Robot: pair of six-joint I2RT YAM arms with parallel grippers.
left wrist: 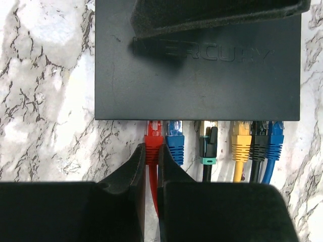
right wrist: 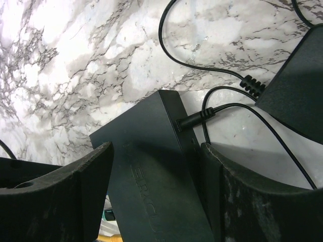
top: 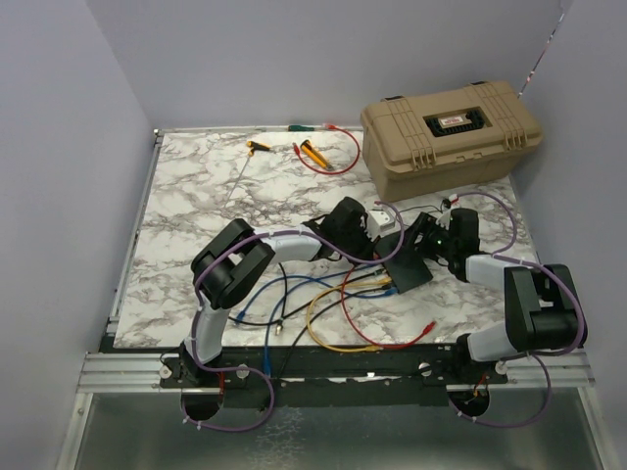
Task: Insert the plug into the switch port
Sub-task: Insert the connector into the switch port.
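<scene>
The right gripper [right wrist: 156,151] stands with its fingers wide apart, and the flat dark-grey rectangular switch [left wrist: 197,80] lies between them, near the middle of the white-and-grey marble table [top: 196,225]; one black pad [left wrist: 217,15] lies over the far long edge of the switch; whether the fingers squeeze it, I cannot tell. The left gripper [left wrist: 152,157] is closed together on the red plug [left wrist: 154,137] with a clear tip, its fingers [left wrist: 135,169] pinching the rear part; the tip meets the port edge at the left end of the row; how deep it sits is not visible.

Behind the right gripper stands the big tan plastic case [top: 451,137], close to it; a black power adapter [right wrist: 298,85] lies near the switch; a thin black power cord [right wrist: 194,118] enters its back edge; a blue plug [left wrist: 175,141] sits tight beside the red plug, and four more plugs follow in the row; loose coloured cables [top: 313,308] cross the near part of the table; a yellow-handled screwdriver [top: 257,146] lies towards the far edge.

Left of the switch open marble shows; pale lilac walls [top: 59,196] close the left and far sides.
</scene>
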